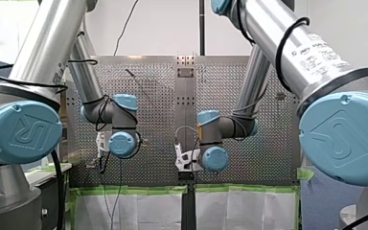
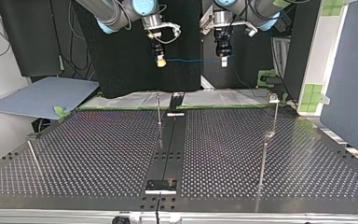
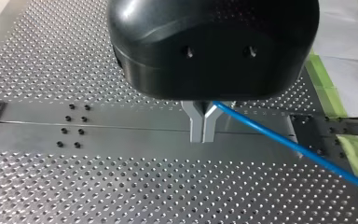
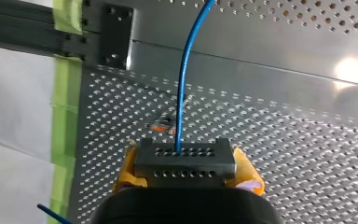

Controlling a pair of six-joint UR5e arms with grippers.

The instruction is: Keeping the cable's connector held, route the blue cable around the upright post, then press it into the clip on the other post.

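**Left gripper.** The black left gripper [image 3: 202,137] has its two metal fingers [image 3: 196,123] pressed together. A thin blue cable [image 3: 289,143] is pinched between them. In the left wrist view, the cable leaves the fingers near their roots and runs off slantwise above the silver perforated table [image 3: 74,186].

**Right gripper.** The right gripper [image 4: 185,168] has its yellow pads [image 4: 247,172] clamped on either side of a dark grey rectangular connector [image 4: 185,161]. The connector has two rows of small round holes. The blue cable enters the upper row of holes and extends ahead of the gripper, over the table's plain metal centre strip [image 4: 270,88]. Green tape [image 4: 67,93] edges the table beside the gripper.

**Cable position.** In the top view, both grippers hang high above the table's far edge, the right gripper [image 2: 160,63] at the view's left and the left gripper [image 2: 223,63] at its right. The cable [image 2: 193,60] spans the gap between them as a nearly level line.

**Posts.** A thin metal upright post [image 2: 159,109] stands near the far end of the table's dark centre rail [image 2: 168,144]. It is below the cable and at the view's left end of the span. A second thin post [image 2: 275,116] stands at the view's right and carries a small pale clip [image 2: 273,97] at its top. The cable is well apart from both posts and from the clip.

**Front view.** The two arms reach toward the table from the side edges. Their wrist joints hide the fingertips, so this view does not show the finger state.
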